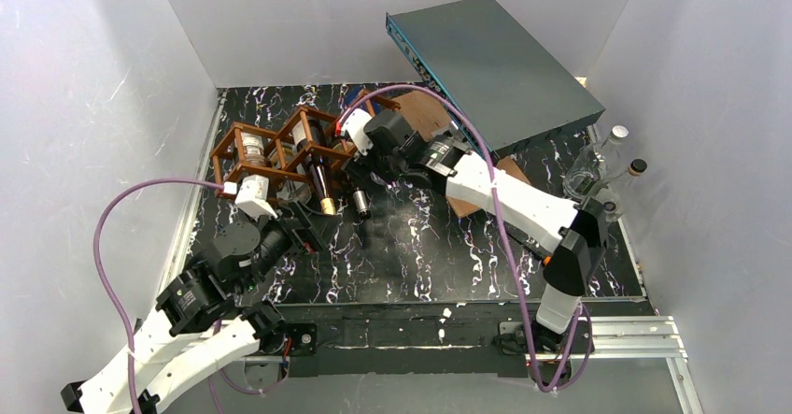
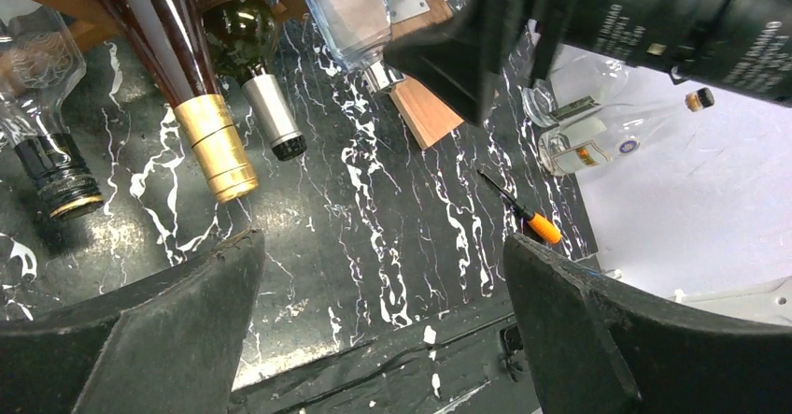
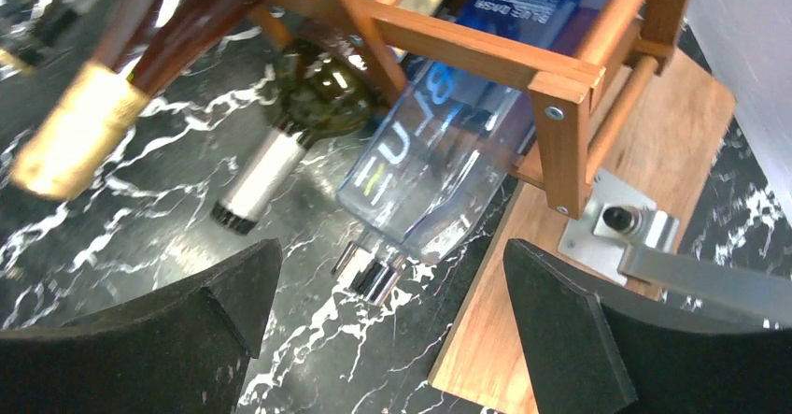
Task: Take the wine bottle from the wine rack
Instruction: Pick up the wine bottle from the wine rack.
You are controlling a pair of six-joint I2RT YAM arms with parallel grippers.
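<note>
The reddish-brown wine rack [image 1: 280,148] stands at the back left, its bars [image 3: 560,134] close in the right wrist view. Several bottles lie in it, necks pointing out: a dark wine bottle with gold foil [image 1: 324,190] [image 2: 215,143] [image 3: 75,143], a green one with a silver neck [image 2: 271,115] [image 3: 271,166], and a clear blue-labelled one [image 3: 439,152] [image 2: 341,7]. My right gripper [image 1: 358,166] [image 3: 388,274] is open just in front of the clear bottle's silver cap [image 3: 374,274], touching nothing. My left gripper [image 1: 304,225] [image 2: 383,274] is open over the mat below the necks.
A flat wooden board [image 3: 654,199] [image 1: 425,115] lies under the rack's right end with a metal bracket [image 3: 621,222]. A teal-grey box [image 1: 504,59] leans at the back. Clear bottles [image 1: 602,166] [image 2: 598,138] stand at the right edge. An orange-handled screwdriver [image 2: 532,218] lies on the mat.
</note>
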